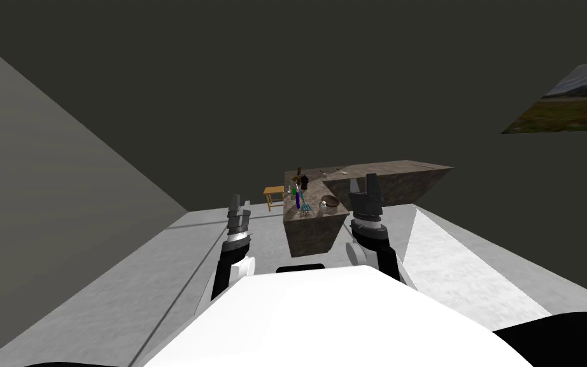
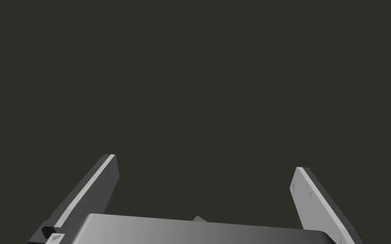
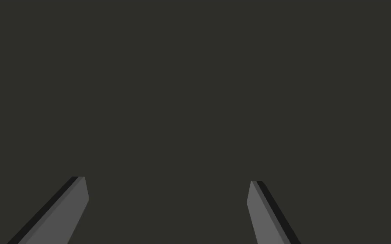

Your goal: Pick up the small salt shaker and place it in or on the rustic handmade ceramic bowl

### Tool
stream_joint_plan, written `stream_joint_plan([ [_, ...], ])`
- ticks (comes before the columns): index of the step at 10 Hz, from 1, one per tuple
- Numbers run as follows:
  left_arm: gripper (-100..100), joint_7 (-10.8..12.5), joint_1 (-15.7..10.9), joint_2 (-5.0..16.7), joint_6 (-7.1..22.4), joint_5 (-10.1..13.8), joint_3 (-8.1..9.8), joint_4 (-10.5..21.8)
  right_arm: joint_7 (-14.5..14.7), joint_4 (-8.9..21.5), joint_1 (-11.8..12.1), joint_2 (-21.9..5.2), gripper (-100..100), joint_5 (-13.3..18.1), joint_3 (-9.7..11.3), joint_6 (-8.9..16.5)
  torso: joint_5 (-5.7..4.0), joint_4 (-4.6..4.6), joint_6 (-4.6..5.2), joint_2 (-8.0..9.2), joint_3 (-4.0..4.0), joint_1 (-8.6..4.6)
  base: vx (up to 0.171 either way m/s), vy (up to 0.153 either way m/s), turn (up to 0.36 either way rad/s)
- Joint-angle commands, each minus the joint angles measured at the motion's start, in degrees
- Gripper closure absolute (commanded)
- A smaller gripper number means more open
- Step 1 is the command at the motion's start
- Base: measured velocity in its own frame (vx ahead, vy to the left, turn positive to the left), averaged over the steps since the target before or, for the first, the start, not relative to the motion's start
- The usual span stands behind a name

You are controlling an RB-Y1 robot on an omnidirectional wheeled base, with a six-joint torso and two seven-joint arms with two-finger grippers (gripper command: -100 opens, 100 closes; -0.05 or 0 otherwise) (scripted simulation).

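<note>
A small round bowl (image 1: 330, 204) with a pale rim sits near the front corner of a brown stone counter (image 1: 381, 181) ahead of me. A tiny pale thing (image 1: 323, 203) touches its left side; I cannot tell whether it is the salt shaker. My left gripper (image 1: 240, 204) is raised to the left of the counter, fingers open (image 2: 205, 163) and empty. My right gripper (image 1: 363, 183) is held up in front of the counter's right part, open (image 3: 167, 180) and empty. Both are well short of the bowl.
On the counter's left part stand a blue bottle (image 1: 298, 198), a green item (image 1: 293, 190), a dark bottle (image 1: 304, 181) and a teal utensil with long tines. A wooden stool (image 1: 274, 192) stands left of it. Grey floor (image 1: 127, 287) stretches to the left.
</note>
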Motion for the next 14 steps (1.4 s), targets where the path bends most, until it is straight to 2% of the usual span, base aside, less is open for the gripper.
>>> stream_joint_plan([
  [1,0,0.0,0.0,0.0,0.0,0.0,0.0,0.0,0.61,0.55,-0.26,-2.77,-100,0.54,-0.13,0.09,0.0,0.0,0.0,0.0,0.0,0.0,-0.001,0.004,-0.033],
  [4,0,0.0,0.0,0.0,0.0,0.0,0.0,0.0,3.17,2.77,-1.32,-7.5,-100,2.77,-0.66,0.48,0.0,0.0,0.0,0.02,0.01,0.01,-0.006,0.01,-0.069],
  [6,0,0.0,0.0,0.0,0.0,0.0,0.0,0.0,5.89,5.06,-2.41,-9.43,-100,5.14,-1.22,0.92,0.01,0.0,0.01,0.02,0.01,0.05,-0.008,0.018,-0.103],
  [9,0,0.0,0.0,0.0,0.0,0.0,0.0,0.0,10.88,9.23,-4.49,-10.99,-100,9.76,-2.3,1.81,0.01,0.01,0.01,0.03,0.02,0.08,-0.011,0.025,-0.14],
  [10,0,0.0,0.0,0.0,0.0,0.0,0.0,0.0,11.23,9.41,-4.49,-10.99,-100,9.76,-2.3,1.81,0.01,0.0,0.0,0.03,0.01,0.08,-0.011,0.018,-0.042],
  [12,0,0.0,0.0,0.0,0.0,0.0,0.0,0.0,14.9,12.72,-6.07,-11.51,-100,13.3,-3.12,2.53,0.01,0.0,0.01,0.02,0.01,0.06,-0.01,0.02,-0.138],
  [13,0,0.0,0.0,0.0,0.0,0.0,0.0,0.0,15.36,12.72,-6.07,-11.51,-100,13.3,-3.12,2.53,0.01,0.01,0.01,0.03,0.02,0.08,-0.011,0.023,-0.063],
  [14,0,0.0,0.0,0.0,0.0,0.0,0.0,0.0,17.51,14.44,-6.88,-11.64,-100,15.13,-3.54,2.9,0.02,0.01,-0.01,0.02,0.01,0.08,-0.006,0.019,-0.117],
])
